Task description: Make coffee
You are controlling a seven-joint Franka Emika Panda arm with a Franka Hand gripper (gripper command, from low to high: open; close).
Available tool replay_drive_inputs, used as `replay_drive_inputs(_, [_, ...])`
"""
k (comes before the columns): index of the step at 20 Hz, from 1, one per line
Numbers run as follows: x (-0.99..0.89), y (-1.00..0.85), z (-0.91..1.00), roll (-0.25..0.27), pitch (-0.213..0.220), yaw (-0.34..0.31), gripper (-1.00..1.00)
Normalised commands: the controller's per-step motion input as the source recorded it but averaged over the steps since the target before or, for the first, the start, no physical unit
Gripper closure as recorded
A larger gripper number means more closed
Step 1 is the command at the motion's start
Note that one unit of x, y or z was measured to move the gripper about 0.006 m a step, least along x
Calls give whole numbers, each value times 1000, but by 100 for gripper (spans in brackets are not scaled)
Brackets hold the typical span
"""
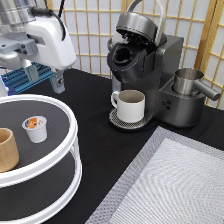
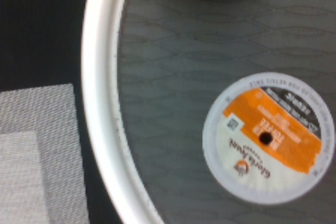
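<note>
Pincer: the white arm's two-finger pincer (image 1: 44, 79) hangs at the exterior view's upper left, above the far rim of the tray stand; its two dark fingers stand wide apart with nothing between them.
Coffee: small white tapered plastic coffee pod (image 1: 35, 128) (image 2: 274, 139) with an orange-and-brown printed foil top, upright on the top tier, below the pincer in the exterior view and apart from it; the wrist view looks straight down on its foil lid.
Stand: round two-tier tray stand (image 1: 70, 131) with white rims and dark mesh floors, at the exterior view's left.
Cup: tan wooden cup (image 1: 7, 149), on the same top tier, near the pod toward the exterior view's left edge.
Machine: dark grey pod coffee machine (image 1: 150, 65), lid raised, chamber open.
Mug: white handled mug (image 1: 129, 105), standing on the machine's drip plate.
Bench: black bench (image 1: 100, 145), with a grey woven mat (image 1: 170, 185) at the exterior view's lower right.
</note>
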Motion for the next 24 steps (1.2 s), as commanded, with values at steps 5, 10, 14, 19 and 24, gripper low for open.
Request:
replay_drive_inputs(5, [259, -341, -106, -84, 0, 96, -100])
replay_drive_inputs(10, [107, -409, -111, -87, 0, 133, -100])
replay_drive_inputs(14, [-4, -404, -129, -50, 0, 137, -100])
replay_drive_inputs(19, [-67, -255, -111, -19, -9, 106, -100])
replay_drive_inputs(24, [17, -27, -146, 0, -27, 77, -100])
